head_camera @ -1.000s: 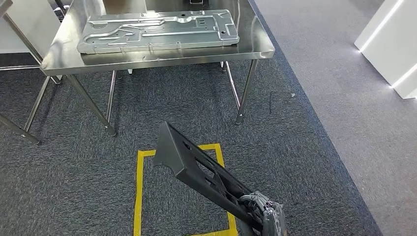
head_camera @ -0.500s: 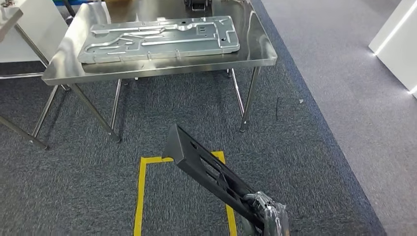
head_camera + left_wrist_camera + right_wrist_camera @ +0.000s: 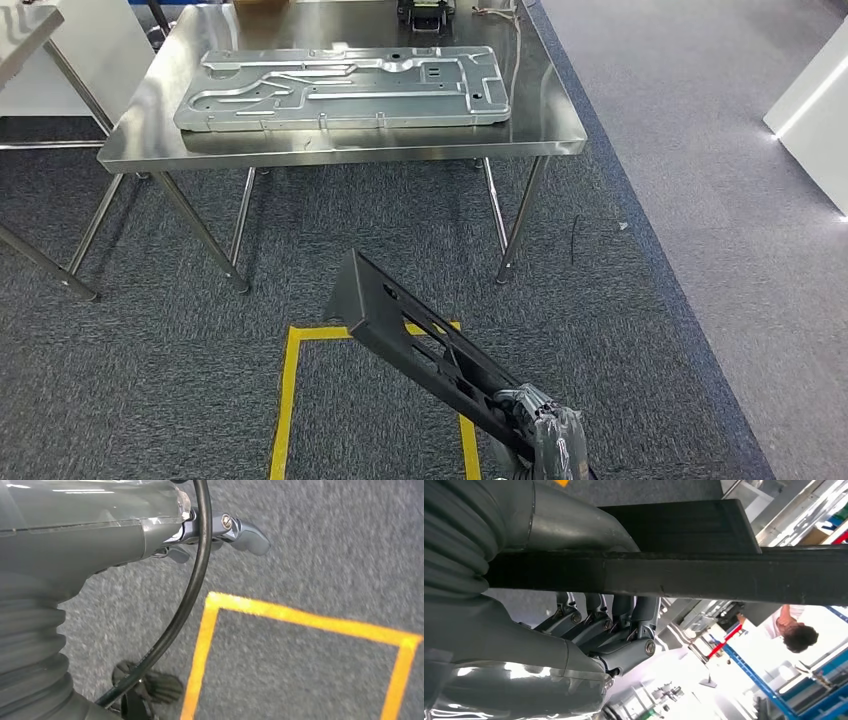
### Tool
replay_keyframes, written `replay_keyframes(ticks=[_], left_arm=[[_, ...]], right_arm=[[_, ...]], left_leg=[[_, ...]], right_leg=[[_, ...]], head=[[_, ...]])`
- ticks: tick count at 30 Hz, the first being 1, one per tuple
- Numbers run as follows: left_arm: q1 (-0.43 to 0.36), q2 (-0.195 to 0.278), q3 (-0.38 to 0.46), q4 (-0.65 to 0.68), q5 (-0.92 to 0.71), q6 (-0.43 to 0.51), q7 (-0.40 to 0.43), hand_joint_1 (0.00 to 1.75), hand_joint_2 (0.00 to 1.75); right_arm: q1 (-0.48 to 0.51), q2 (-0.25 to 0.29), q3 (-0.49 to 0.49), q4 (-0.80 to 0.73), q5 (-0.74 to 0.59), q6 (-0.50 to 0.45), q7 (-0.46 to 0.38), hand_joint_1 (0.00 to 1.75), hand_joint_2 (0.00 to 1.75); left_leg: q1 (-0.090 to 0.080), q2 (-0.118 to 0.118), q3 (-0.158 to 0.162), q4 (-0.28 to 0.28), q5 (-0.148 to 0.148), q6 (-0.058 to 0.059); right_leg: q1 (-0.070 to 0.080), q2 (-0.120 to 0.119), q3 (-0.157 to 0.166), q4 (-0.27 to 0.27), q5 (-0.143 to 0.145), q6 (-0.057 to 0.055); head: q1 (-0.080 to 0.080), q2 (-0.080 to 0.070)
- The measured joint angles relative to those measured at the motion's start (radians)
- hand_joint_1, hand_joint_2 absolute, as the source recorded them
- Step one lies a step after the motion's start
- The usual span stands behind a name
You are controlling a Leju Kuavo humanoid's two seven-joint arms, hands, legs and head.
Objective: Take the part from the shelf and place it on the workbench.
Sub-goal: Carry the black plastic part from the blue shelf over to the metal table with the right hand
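Grey carpet (image 3: 640,330), seemingly, surrounds steel workbench (image 3: 330,150) bearing a metal panel (image 3: 340,88).

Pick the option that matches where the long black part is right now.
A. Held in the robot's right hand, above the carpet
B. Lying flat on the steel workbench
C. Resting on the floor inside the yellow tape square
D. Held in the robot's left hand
A: the right hand grips one end of the black part, which juts out over the carpet short of the workbench.
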Motion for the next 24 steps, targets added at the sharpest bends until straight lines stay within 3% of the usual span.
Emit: replay_keyframes(ticks=[2, 3, 4, 6, 7, 9, 10, 13, 15, 17, 18, 19, 20, 22, 24], left_arm=[[-0.005, -0.003, -0.002, 0.0, -0.03, 0.006, 0.012, 0.0, 1.75], [-0.005, -0.005, -0.005, 0.0, -0.044, 0.009, 0.017, 0.0, 1.75], [-0.005, -0.008, -0.008, 0.0, -0.054, 0.011, 0.022, 0.0, 1.75], [-0.006, -0.015, -0.015, 0.0, -0.068, 0.015, 0.035, 0.0, 1.75], [-0.006, -0.018, -0.018, 0.001, -0.072, 0.017, 0.043, 0.0, 1.75], [-0.006, -0.024, -0.02, 0.001, -0.075, 0.021, 0.061, 0.0, 1.75], [-0.005, -0.028, -0.02, 0.002, -0.077, 0.023, 0.068, 0.0, 1.75], [0.001, -0.033, -0.02, 0.004, -0.087, 0.026, 0.078, 0.0, 1.75], [0.001, -0.035, -0.02, 0.004, -0.098, 0.026, 0.074, 0.0, 1.75], [0.0, -0.036, -0.02, 0.005, -0.106, 0.026, 0.07, 0.0, 1.75], [0.001, -0.037, -0.02, 0.005, -0.108, 0.026, 0.07, 0.0, 1.75], [0.001, -0.038, -0.02, 0.005, -0.11, 0.026, 0.07, 0.0, 1.75], [0.001, -0.039, -0.02, 0.005, -0.111, 0.026, 0.07, 0.0, 1.75], [0.001, -0.04, -0.02, 0.005, -0.112, 0.026, 0.07, 0.0, 1.75], [0.001, -0.04, -0.02, 0.006, -0.111, 0.026, 0.07, 0.0, 1.75]], right_arm=[[-0.001, -0.006, -0.008, 0.0, 0.031, 0.004, 0.01, 1.75, 1.75], [0.0, -0.01, -0.016, 0.0, 0.045, 0.006, 0.015, 1.75, 1.75], [0.0, -0.015, -0.025, 0.0, 0.057, 0.007, 0.02, 1.75, 1.75], [0.0, -0.023, -0.047, -0.001, 0.076, 0.008, 0.026, 1.75, 1.75], [-0.001, -0.026, -0.058, -0.002, 0.081, 0.009, 0.027, 1.75, 1.75], [-0.001, -0.029, -0.078, -0.007, 0.085, 0.014, 0.027, 1.75, 1.75], [0.0, -0.03, -0.088, -0.01, 0.083, 0.02, 0.025, 1.75, 1.75], [-0.001, -0.031, -0.112, -0.018, 0.078, 0.048, 0.021, 1.75, 1.75], [-0.004, -0.03, -0.129, -0.019, 0.09, 0.065, 0.025, 1.75, 1.75], [-0.008, -0.029, -0.147, -0.018, 0.105, 0.077, 0.029, 1.75, 1.75], [-0.009, -0.028, -0.152, -0.017, 0.11, 0.081, 0.029, 1.75, 1.75], [-0.01, -0.028, -0.157, -0.016, 0.114, 0.083, 0.029, 1.75, 1.75], [-0.011, -0.028, -0.16, -0.015, 0.117, 0.085, 0.029, 1.75, 1.75], [-0.015, -0.026, -0.162, -0.014, 0.118, 0.085, 0.029, 1.75, 1.75], [-0.02, -0.024, -0.165, -0.012, 0.119, 0.085, 0.029, 1.75, 1.75]], left_leg=[[0.001, -0.003, 0.002, 0.0, -0.005, 0.002], [0.002, -0.004, 0.004, 0.0, -0.009, 0.001], [0.003, -0.006, 0.009, 0.0, -0.014, -0.002], [0.006, -0.011, 0.025, 0.0, -0.027, -0.009], [0.007, -0.012, 0.034, 0.0, -0.033, -0.014], [0.007, -0.013, 0.042, -0.003, -0.045, -0.027], [0.006, -0.013, 0.047, 0.0, -0.045, -0.034], [0.007, -0.009, 0.055, 0.032, -0.057, -0.051], [0.01, -0.006, 0.016, 0.108, -0.1, -0.058], [0.011, -0.005, -0.061, 0.222, -0.147, -0.063], [0.011, -0.005, -0.093, 0.258, -0.151, -0.064], [0.011, -0.005, -0.109, 0.26, -0.134, -0.064], [0.011, -0.005, -0.108, 0.227, -0.097, -0.062], [0.008, -0.003, -0.082, 0.115, -0.011, -0.054], [-0.001, 0.0, -0.067, 0.049, 0.013, -0.041]], right_leg=[[-0.009, 0.005, -0.074, 0.104, -0.045, 0.012], [-0.013, 0.005, -0.1, 0.126, -0.045, 0.016], [-0.017, 0.005, -0.109, 0.116, -0.022, 0.02], [-0.022, 0.005, -0.079, 0.004, 0.068, 0.023], [-0.021, 0.004, -0.06, -0.053, 0.093, 0.022], [-0.015, 0.005, -0.038, -0.109, 0.097, 0.011], [-0.013, 0.005, -0.036, -0.11, 0.088, 0.002], [-0.016, 0.005, -0.01, -0.122, 0.101, -0.024], [-0.017, 0.003, 0.005, -0.126, 0.095, -0.035], [-0.015, 0.003, 0.013, -0.126, 0.084, -0.04], [-0.014, 0.003, 0.019, -0.126, 0.078, -0.04], [-0.013, 0.004, 0.027, -0.126, 0.07, -0.04], [-0.012, 0.004, 0.038, -0.125, 0.062, -0.038], [-0.012, 0.004, 0.063, -0.126, 0.044, -0.034], [-0.012, 0.003, 0.075, -0.128, 0.031, -0.024]], head=[[0.0, 0.0], [0.0, 0.0], [0.0, 0.0], [0.0, 0.0], [0.0, 0.0], [0.0, 0.0], [0.0, 0.0], [0.0, 0.0], [0.0, 0.0], [0.0, 0.0], [0.0, 0.0], [0.0, 0.0], [0.0, 0.0], [0.0, 0.0], [0.0, 0.0]])
